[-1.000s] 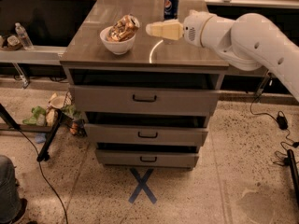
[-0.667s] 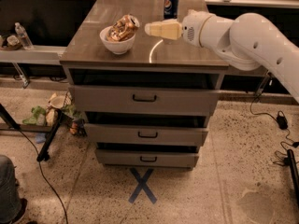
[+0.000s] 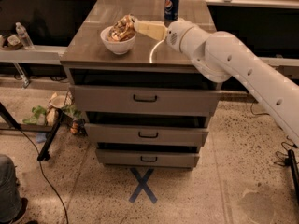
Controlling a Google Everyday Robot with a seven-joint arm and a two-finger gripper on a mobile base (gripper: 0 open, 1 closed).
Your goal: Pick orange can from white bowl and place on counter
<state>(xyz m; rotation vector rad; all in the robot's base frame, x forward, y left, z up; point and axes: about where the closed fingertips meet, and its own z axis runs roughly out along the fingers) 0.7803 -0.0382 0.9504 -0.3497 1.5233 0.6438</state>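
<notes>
Pincer (image 3: 137, 25) at mottled orange can (image 3: 122, 28) in glossy bowl (image 3: 117, 45)

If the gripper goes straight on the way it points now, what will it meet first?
Probably the orange can in the white bowl: the gripper, over the counter, points at it from close by, though depth is unclear.

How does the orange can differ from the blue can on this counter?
The orange can lies tilted inside the white bowl; the blue can stands upright on the counter, near its back edge. The orange can has mottled orange-gold print, the blue can a Pepsi logo. The hand is beside the orange can, apart from the blue can. Both are soda cans.
</notes>
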